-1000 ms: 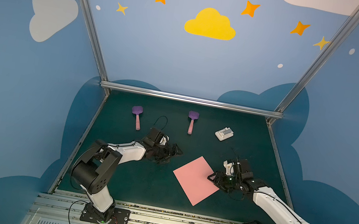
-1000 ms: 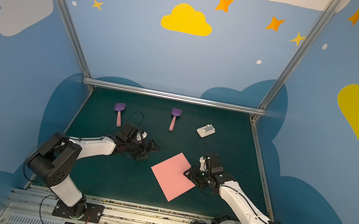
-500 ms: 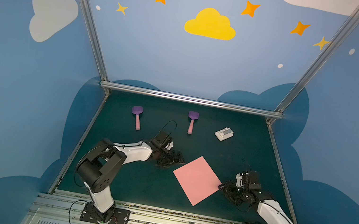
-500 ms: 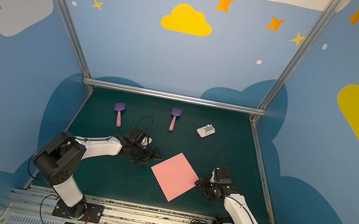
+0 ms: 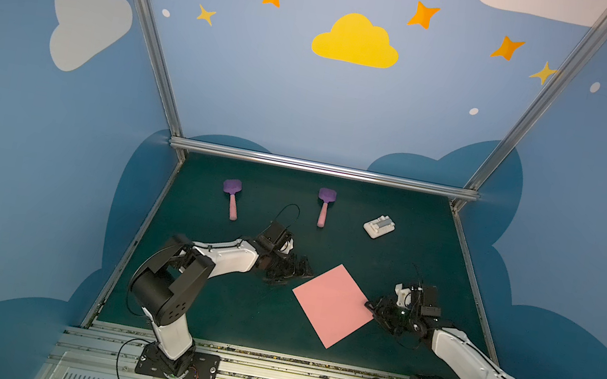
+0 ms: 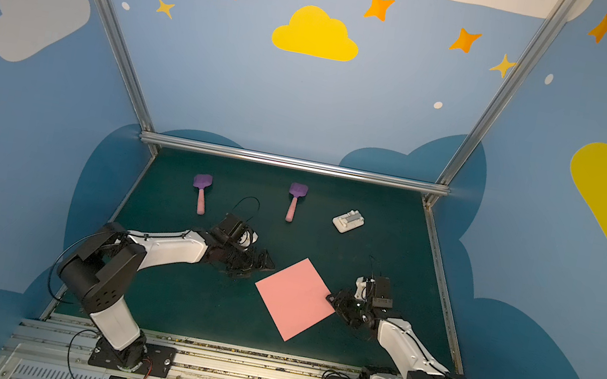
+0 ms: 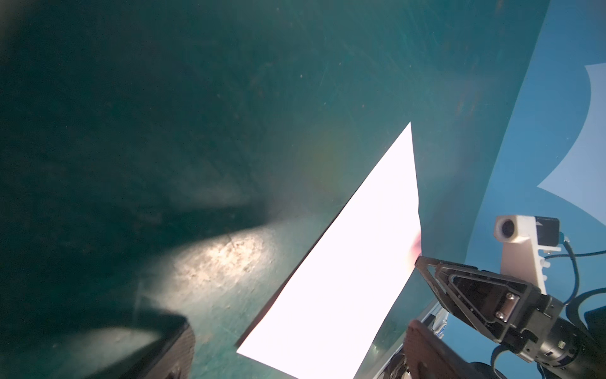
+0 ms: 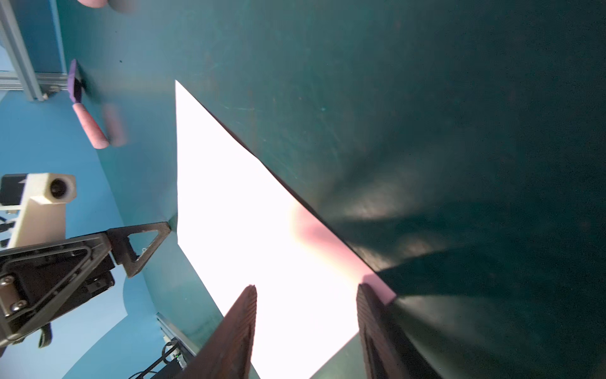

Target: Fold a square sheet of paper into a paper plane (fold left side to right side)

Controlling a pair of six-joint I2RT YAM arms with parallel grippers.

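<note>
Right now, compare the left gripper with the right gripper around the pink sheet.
The left gripper has its jaws spread wider than the right gripper. The left gripper sits just short of the square sheet of paper, beside its left corner; the right gripper's fingers straddle the right corner. Both are open, low over the mat, pointing at the sheet, and neither holds it.

Right end effector [image 5: 373, 311] is back at the square sheet of paper [image 5: 332, 305] after backing off, corner between its parted jaws. Left end effector [image 5: 293, 275] sits nearer, sheet just ahead.
</note>
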